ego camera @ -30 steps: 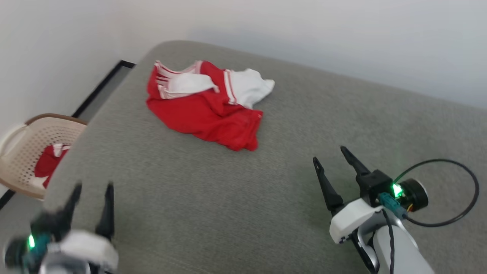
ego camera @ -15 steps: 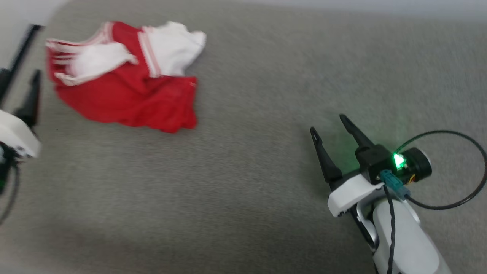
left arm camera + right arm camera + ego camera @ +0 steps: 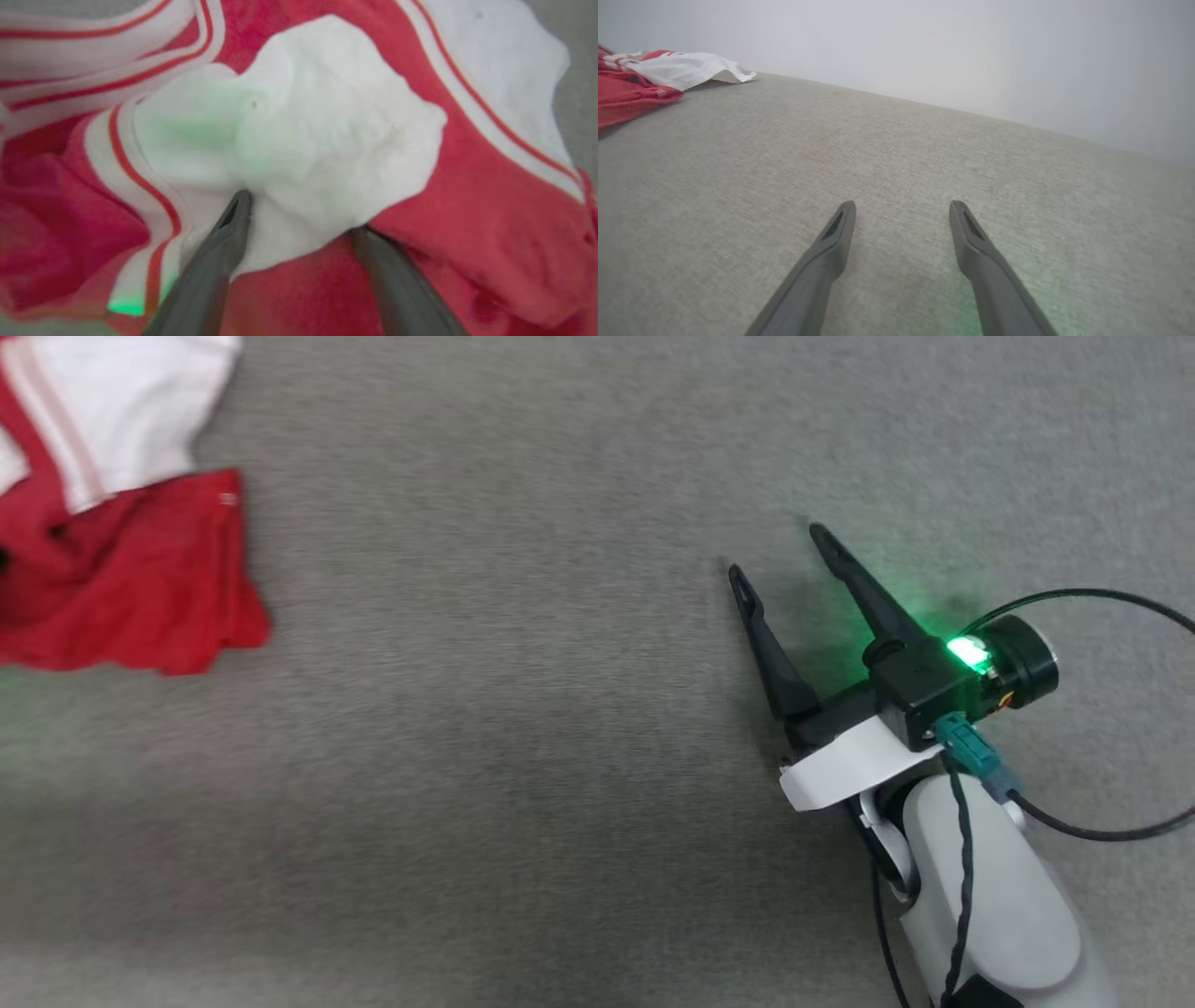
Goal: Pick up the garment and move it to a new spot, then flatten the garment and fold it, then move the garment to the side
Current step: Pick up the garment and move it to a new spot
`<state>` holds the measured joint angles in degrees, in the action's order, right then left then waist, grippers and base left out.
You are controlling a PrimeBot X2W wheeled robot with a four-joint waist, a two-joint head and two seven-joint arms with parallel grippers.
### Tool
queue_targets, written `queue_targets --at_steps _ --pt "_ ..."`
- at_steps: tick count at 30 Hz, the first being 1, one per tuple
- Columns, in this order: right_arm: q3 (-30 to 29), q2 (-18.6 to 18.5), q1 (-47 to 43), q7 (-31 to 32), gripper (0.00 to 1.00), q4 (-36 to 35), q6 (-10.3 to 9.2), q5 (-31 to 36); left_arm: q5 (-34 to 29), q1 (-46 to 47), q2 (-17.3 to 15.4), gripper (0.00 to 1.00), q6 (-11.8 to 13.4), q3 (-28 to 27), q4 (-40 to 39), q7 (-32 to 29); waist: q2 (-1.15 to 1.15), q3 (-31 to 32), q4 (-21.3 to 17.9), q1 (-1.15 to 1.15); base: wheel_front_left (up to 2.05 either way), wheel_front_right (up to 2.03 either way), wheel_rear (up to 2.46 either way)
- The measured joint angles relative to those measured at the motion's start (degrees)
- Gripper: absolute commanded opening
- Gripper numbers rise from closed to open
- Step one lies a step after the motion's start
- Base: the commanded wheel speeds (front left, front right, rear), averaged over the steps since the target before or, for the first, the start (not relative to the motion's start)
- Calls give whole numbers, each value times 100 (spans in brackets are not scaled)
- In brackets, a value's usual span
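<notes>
The garment [image 3: 121, 569], crumpled red cloth with white sleeves and striped trim, lies at the head view's far left edge on the grey cushion. Seen close in the left wrist view, the garment [image 3: 467, 196] spreads across the picture. My left gripper [image 3: 301, 224] is open right over it, its fingertips [image 3: 236, 219] down at either side of a bunched white sleeve [image 3: 327, 130]. My right gripper [image 3: 780, 553] stands open over bare cushion, well to the right of the garment. Its own view shows the open right gripper [image 3: 901, 205] low over the fabric and the garment [image 3: 630, 88] far off at upper left.
The grey upholstered cushion [image 3: 513, 728] stretches across the head view. In the right wrist view a pale wall [image 3: 971, 56] rises behind its far edge. A black cable [image 3: 1102, 597] loops out from the right wrist.
The head camera has swung down and right, so the garment slid to the picture's left edge. The left gripper came down toward the garment and left the head view. The right gripper stays open.
</notes>
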<state>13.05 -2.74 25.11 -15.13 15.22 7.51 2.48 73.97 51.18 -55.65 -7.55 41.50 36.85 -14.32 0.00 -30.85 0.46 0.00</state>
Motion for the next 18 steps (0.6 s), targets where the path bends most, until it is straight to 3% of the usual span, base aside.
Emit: queue_targets --at_steps 6,7,8,9,18 --pt "-8 4 -80 -2 100 -403 0 51 463 180 -213 100 -2 368 116 -201 1 -314 -297 0 0 0 0" --pt "-3 5 -99 -2 100 -454 0 54 480 209 -250 76 -2 438 90 -202 0 -336 -321 0 0 0 0" --pt "1 3 -112 -2 100 -498 0 58 506 231 -283 34 -2 491 59 -194 1 -345 -339 0 0 0 0" --pt "11 0 -129 -2 100 -538 0 63 558 239 -287 0 -2 537 59 -141 1 -342 -344 0 0 0 0" --pt "-42 -13 -190 0 100 -556 0 37 526 426 -31 0 5 937 41 1333 0 -44 -245 0 0 0 0"
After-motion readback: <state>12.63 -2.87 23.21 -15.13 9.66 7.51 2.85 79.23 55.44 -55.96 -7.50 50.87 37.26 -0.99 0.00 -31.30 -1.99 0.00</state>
